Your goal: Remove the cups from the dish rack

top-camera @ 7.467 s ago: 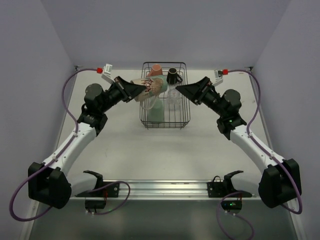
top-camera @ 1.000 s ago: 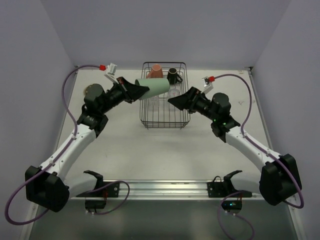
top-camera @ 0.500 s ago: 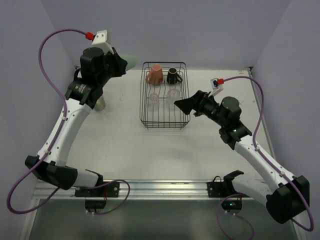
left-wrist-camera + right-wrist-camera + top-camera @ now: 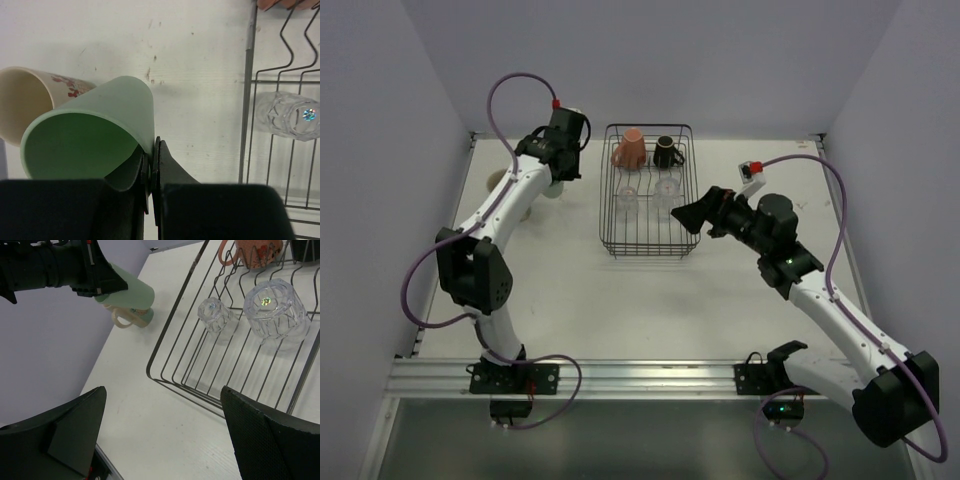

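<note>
My left gripper (image 4: 152,150) is shut on the rim wall of the mint-green tumbler (image 4: 90,130) and holds it tilted, left of the dish rack (image 4: 650,246). The tumbler also shows in the right wrist view (image 4: 131,293). The cream mug (image 4: 25,100) lies right beside it on the table. In the rack are the salmon-pink mug (image 4: 630,148), the black mug (image 4: 666,152) and two clear glasses (image 4: 215,315) (image 4: 275,307), upside down. My right gripper (image 4: 164,392) is open and empty, at the rack's right side (image 4: 685,215).
The side walls stand close on both sides of the white table (image 4: 620,300). The rack's near left corner (image 4: 159,377) is well to the left of my right fingers. A metal rail (image 4: 640,375) runs along the table's near edge.
My left arm has swung from the rack to the far left with the green tumbler and lowered it beside the cream mug. My right gripper has drawn slightly back from the rack.
</note>
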Controlling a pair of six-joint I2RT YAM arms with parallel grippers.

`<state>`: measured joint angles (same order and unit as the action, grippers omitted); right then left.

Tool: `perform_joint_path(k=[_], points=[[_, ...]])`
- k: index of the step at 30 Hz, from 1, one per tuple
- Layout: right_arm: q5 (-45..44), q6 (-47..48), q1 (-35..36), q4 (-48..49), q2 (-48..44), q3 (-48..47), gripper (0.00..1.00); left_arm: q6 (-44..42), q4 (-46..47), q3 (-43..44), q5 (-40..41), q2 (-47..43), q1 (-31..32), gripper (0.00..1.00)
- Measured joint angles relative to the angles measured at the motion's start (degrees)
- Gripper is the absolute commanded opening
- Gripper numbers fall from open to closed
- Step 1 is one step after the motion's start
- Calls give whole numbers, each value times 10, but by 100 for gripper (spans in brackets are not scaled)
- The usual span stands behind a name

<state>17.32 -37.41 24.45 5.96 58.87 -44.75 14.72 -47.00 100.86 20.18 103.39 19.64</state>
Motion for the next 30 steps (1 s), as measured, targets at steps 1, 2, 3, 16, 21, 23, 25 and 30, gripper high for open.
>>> perform_joint_path(k=[1,2,3,16,21,23,25,30], points=[[-2,2,1,-2,0,0,99,-5,-3,0,4,7,0,0],[-3,3,2,-4,0,0,99,-9,-4,0,7,13,0,0],[-5,4,3,-6,0,0,99,-11,-3,0,9,18,0,0],[-27,17,14,-19,0,0,99,-34,2,6,-19,103,-18,0],[-30,19,16,-19,6,0,99,-34,10,6,-41,105,-41,0],[-31,21,16,-21,11,0,99,-34,13,6,-52,108,-51,1],[-34,24,16,-23,15,0,99,-34,17,5,-61,112,-60,5],[-42,26,18,-25,16,0,99,-34,27,-4,-77,115,-73,15]])
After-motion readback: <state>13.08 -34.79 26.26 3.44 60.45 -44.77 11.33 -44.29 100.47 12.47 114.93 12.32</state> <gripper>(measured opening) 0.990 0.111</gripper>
